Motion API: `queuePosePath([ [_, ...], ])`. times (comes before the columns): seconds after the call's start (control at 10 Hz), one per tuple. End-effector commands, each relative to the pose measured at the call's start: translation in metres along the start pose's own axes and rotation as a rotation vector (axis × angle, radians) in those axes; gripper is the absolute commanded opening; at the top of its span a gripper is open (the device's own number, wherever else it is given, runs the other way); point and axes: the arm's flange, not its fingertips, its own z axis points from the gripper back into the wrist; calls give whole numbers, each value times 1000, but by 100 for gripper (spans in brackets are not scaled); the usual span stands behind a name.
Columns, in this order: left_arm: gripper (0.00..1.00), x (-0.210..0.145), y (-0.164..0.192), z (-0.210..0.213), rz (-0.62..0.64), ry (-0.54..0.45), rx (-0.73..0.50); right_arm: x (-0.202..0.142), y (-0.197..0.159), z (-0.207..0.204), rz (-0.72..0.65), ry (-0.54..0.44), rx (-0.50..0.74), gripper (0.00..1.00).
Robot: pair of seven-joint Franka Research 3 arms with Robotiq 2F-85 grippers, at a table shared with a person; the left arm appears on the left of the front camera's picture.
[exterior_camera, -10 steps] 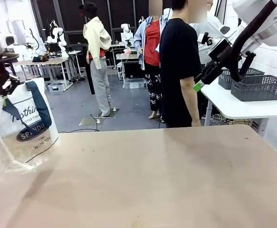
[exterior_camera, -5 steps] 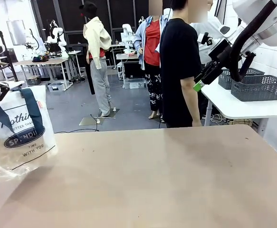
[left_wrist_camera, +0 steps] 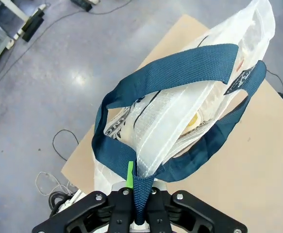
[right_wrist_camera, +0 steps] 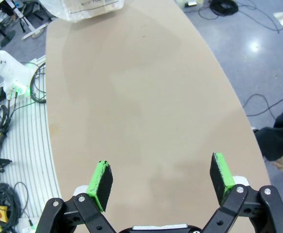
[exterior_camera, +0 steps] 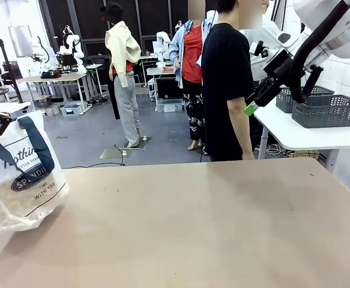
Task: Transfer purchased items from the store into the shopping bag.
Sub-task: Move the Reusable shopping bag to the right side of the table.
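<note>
The shopping bag (exterior_camera: 20,174) hangs over the tabletop's (exterior_camera: 211,222) left edge, one navy strap (left_wrist_camera: 140,194) pinched in the left gripper's (left_wrist_camera: 140,213) closed jaws; slippage would drop it. The right gripper's (right_wrist_camera: 159,180) jaws gape empty.

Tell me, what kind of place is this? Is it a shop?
Probably a robot lab, not a real shop. Other robot arms stand on work tables farther back, cables lie on the grey floor, and the left hand holds a bag by its strap.
</note>
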Motion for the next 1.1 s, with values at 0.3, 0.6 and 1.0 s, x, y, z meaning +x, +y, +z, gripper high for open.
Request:
queuePosePath([
  [0.3, 0, 1, 0, -10, 9, 24, -19, 0, 1, -1, -5, -6, 1, 100],
  [0.6, 0, -2, 0, -27, -13, 60, -58, 0, 1, -1, -5, -6, 1, 100],
  [1.0, 0, 0, 2, -36, -134, 167, -88, 0, 1, -1, -5, -6, 1, 100],
])
